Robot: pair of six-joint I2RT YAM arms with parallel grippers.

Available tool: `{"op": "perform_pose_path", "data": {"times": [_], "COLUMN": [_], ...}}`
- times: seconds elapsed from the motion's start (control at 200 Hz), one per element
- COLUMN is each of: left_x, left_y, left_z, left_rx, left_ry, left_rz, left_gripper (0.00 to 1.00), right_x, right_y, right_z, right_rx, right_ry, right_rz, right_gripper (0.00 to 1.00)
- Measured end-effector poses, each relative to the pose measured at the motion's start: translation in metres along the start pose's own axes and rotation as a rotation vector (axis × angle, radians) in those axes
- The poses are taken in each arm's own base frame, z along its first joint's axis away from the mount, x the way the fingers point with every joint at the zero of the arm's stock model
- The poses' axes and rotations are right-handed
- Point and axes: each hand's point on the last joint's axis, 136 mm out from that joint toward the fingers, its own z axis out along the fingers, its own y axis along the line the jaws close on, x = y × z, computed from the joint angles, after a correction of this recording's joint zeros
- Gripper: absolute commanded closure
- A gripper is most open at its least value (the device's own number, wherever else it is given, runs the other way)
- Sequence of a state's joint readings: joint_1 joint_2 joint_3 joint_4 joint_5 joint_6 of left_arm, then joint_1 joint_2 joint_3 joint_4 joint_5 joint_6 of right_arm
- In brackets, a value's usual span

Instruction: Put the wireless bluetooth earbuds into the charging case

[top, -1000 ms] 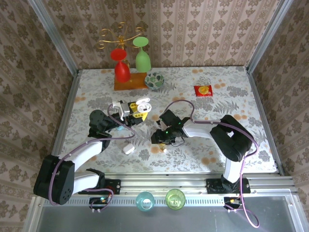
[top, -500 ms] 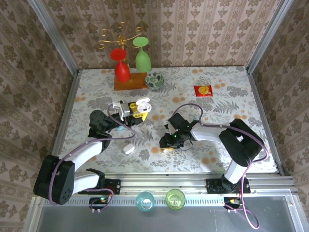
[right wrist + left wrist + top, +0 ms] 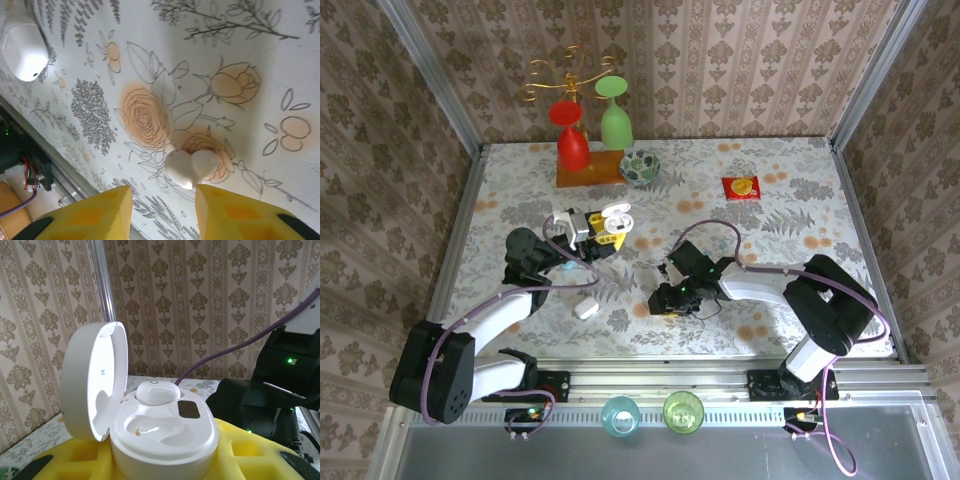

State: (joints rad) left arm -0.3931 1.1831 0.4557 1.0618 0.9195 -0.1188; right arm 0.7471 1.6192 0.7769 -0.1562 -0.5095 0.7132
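With your left end effector (image 3: 162, 462) gripping the open charging case (image 3: 165, 432), your right end effector (image 3: 163, 200) is part open, the loose earbud (image 3: 191, 167) just ahead between its fingers: lower and close.

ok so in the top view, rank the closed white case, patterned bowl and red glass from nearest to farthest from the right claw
1. closed white case, just left of the right claw, towards the near edge
2. patterned bowl, far side of the table
3. red glass, back left, beside the bowl
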Motion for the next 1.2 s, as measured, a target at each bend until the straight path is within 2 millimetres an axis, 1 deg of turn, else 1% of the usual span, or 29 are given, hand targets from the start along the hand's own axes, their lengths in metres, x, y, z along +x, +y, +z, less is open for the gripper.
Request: {"op": "perform_pose_path", "data": {"times": [0.1,0.2,0.255,0.395,0.51,0.6,0.725,0.82,0.99,1.2], "left_x": [0.0,0.001,0.002,0.008,0.013,0.016,0.017,0.014,0.012,0.014], "left_y": [0.0,0.001,0.004,0.01,0.017,0.021,0.027,0.032,0.038,0.04], "left_z": [0.0,0.0,0.0,-0.002,-0.005,-0.007,-0.01,-0.013,-0.019,-0.019], "left_rx": [0.0,-0.01,-0.023,-0.063,-0.096,-0.116,-0.145,-0.168,-0.201,-0.207], "left_ry": [0.0,0.001,0.007,0.034,0.055,0.069,0.079,0.077,0.078,0.09], "left_rz": [0.0,0.0,-0.001,-0.005,-0.006,-0.01,-0.01,0.0,0.01,-0.002], "left_gripper": [0.76,0.76,0.76,0.76,0.76,0.76,0.76,0.76,0.76,0.76], "right_x": [-0.001,-0.001,-0.002,-0.004,-0.001,0.0,-0.004,-0.003,0.0,-0.006], "right_y": [0.004,0.004,0.007,0.021,0.029,0.035,0.038,0.031,0.017,0.011], "right_z": [-0.006,-0.014,-0.018,-0.025,-0.029,-0.031,-0.024,-0.014,-0.001,0.008], "right_rx": [0.001,0.063,0.11,0.224,0.326,0.392,0.489,0.559,0.654,0.701], "right_ry": [-0.019,-0.044,-0.059,-0.103,-0.104,-0.083,-0.031,0.021,0.092,0.119], "right_rz": [-0.033,-0.111,-0.187,-0.413,-0.597,-0.71,-0.837,-0.9,-0.962,-0.997], "right_gripper": [0.6,0.59,0.59,0.6,0.6,0.6,0.61,0.62,0.62,0.63]}}
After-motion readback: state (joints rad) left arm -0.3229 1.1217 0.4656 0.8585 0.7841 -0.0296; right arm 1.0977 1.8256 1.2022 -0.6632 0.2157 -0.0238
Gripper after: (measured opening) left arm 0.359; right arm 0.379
